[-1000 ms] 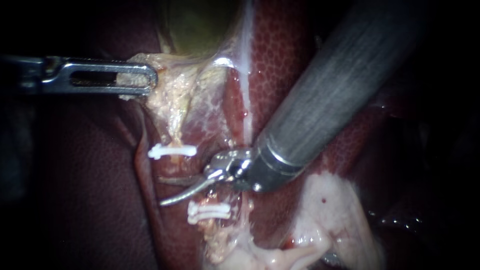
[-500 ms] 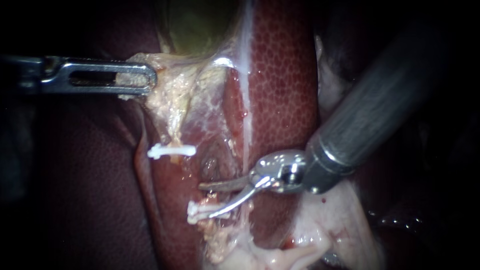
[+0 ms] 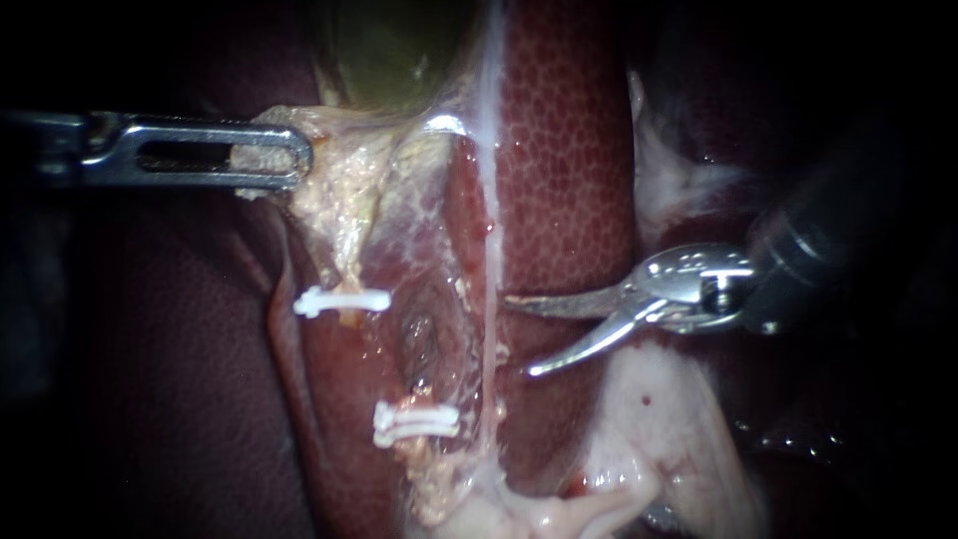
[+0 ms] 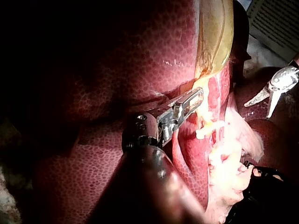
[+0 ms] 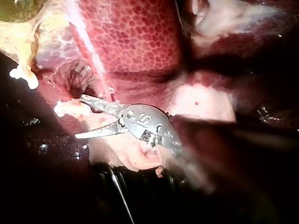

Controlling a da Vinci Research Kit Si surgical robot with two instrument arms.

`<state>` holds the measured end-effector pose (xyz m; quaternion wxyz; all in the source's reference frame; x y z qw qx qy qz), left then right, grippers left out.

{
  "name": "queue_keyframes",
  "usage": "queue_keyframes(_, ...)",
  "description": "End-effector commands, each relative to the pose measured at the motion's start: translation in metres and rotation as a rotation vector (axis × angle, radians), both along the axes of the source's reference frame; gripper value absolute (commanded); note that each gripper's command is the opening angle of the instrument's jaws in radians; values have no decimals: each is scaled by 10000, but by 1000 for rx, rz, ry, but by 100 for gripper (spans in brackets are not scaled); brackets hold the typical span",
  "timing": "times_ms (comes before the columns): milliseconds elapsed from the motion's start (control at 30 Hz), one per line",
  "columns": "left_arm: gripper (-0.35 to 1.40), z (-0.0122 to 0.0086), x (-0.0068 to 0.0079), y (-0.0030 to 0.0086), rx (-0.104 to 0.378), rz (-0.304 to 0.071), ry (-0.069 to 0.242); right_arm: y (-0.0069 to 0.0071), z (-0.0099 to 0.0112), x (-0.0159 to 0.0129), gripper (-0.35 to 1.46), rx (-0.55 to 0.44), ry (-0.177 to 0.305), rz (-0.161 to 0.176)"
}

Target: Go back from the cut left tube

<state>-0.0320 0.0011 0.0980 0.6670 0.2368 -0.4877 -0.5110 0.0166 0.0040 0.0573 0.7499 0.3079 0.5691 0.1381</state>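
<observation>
Clearly the right instrument gapes, apart from the lower clips.

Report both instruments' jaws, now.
Left instrument: jaws shut on the pale tissue below the gallbladder.
Right instrument: jaws open, holding nothing.

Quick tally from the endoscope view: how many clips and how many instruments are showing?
White clips: 3 (upper clip, two lower clips)
Instruments: 2 (left instrument, right instrument)
Total: 5
</observation>
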Motion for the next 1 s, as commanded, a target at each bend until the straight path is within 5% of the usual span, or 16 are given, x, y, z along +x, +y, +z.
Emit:
queue_keyframes(33, -35, 1, -1, 0, 0, 0, 0, 2, -4, -3, 143, -6, -3, 4)
queue_keyframes(500, -35, 12, -8, -4, -7, -4, 4, 17, -35, -29, 143, -43, -31, 45)
queue_keyframes(1000, -33, 57, -50, -21, -14, 25, 14, 6, -31, -25, 143, -50, -34, 48)
